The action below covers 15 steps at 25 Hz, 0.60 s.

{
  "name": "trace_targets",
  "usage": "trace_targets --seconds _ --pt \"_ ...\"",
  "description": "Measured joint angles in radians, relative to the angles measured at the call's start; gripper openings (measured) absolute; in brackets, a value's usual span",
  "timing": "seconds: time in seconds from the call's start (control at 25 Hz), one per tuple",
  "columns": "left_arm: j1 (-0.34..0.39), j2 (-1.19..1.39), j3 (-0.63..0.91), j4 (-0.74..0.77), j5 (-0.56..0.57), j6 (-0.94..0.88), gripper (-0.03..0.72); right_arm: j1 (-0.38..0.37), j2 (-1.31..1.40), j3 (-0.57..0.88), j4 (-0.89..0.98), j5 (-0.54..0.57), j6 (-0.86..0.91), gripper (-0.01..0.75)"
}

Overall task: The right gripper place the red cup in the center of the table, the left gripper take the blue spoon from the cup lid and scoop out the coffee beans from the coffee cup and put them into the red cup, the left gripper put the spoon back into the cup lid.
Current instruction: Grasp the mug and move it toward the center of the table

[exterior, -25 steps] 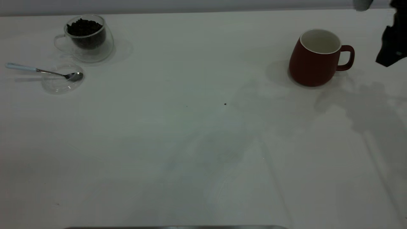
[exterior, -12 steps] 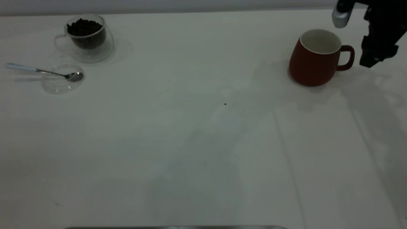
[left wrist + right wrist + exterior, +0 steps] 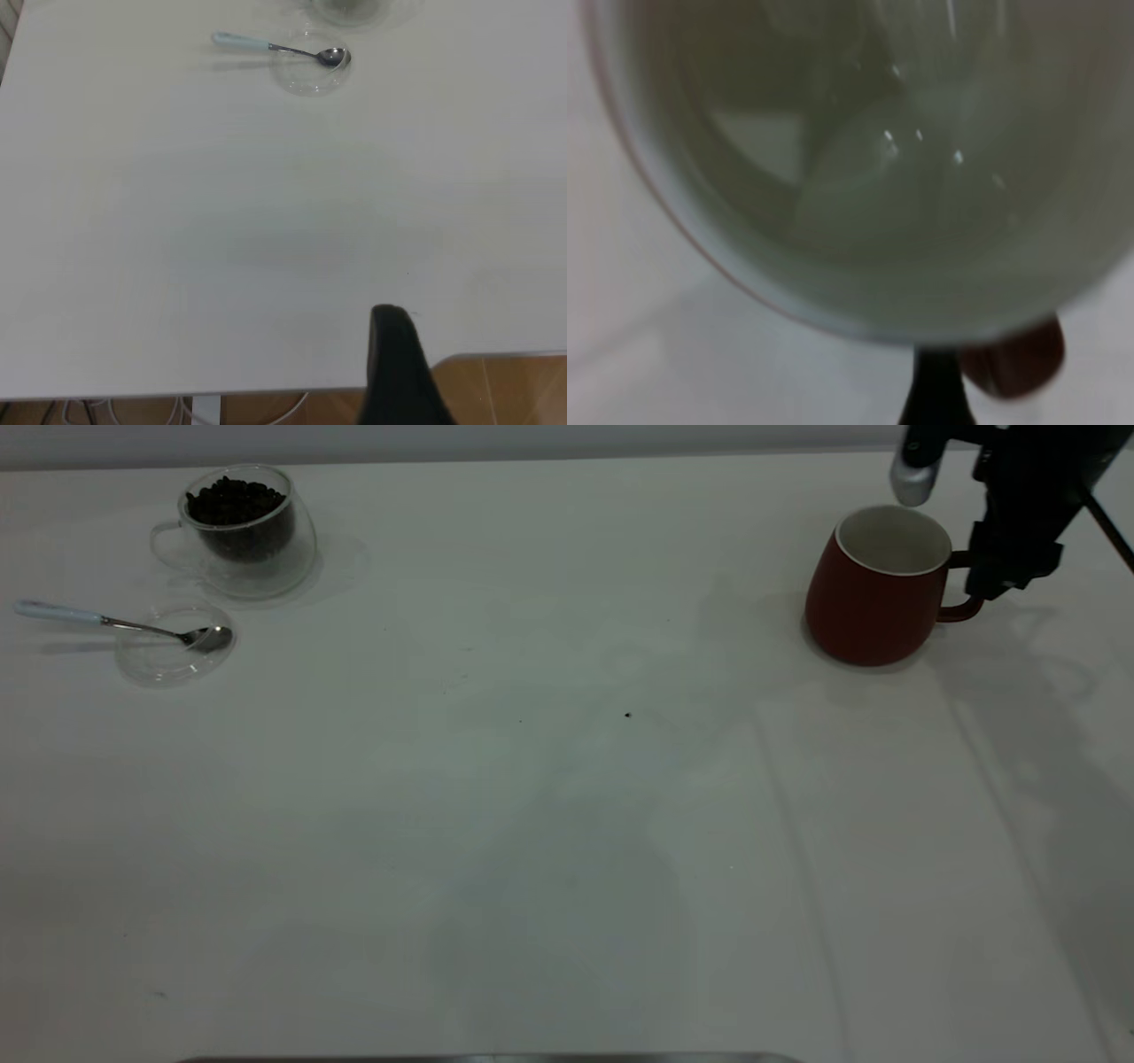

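The right gripper [image 3: 1005,584] is cut off by the exterior view's upper right corner; only its dark lower body shows, standing over the loop handle of the red cup [image 3: 873,598] and hiding most of that handle. Whether its jaws are open or closed on the handle cannot be told. In the right wrist view the cup's white inside fills nearly the whole picture, with a bit of red handle and one dark fingertip [image 3: 935,390] at the edge; the second finger is out of view.

The left gripper [image 3: 394,372] appears only as one black tip in its own wrist view, hanging over the near edge of the table [image 3: 532,824], well apart from everything; the state of its jaws cannot be told either.

The red cup is a rounded dark red mug with a white inside and rim. It stands upright at the table's far right, well away from the middle.

At the far left stands the coffee cup [image 3: 244,536], clear glass and rounded, holding a dark heap of coffee beans [image 3: 235,505]. Just in front of it lies the cup lid [image 3: 168,655], a flat clear disc that is faint against the white top. The blue spoon [image 3: 115,622] rests with its metal bowl in the lid and its pale handle reaching out over the rim.

A single dark speck [image 3: 627,714] lies near the table's middle; it is too small to identify.
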Motion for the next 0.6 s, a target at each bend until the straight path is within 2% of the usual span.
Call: trace_targets --seconds 0.32,0.6 --pt "0.0 0.0 0.0 0.0 0.0 0.0 0.518 0.102 0.0 0.0 -0.005 0.001 -0.032 0.588" --pt "0.0 0.0 0.0 0.0 0.0 0.0 0.518 0.24 0.0 -0.001 -0.001 -0.002 -0.03 0.588"
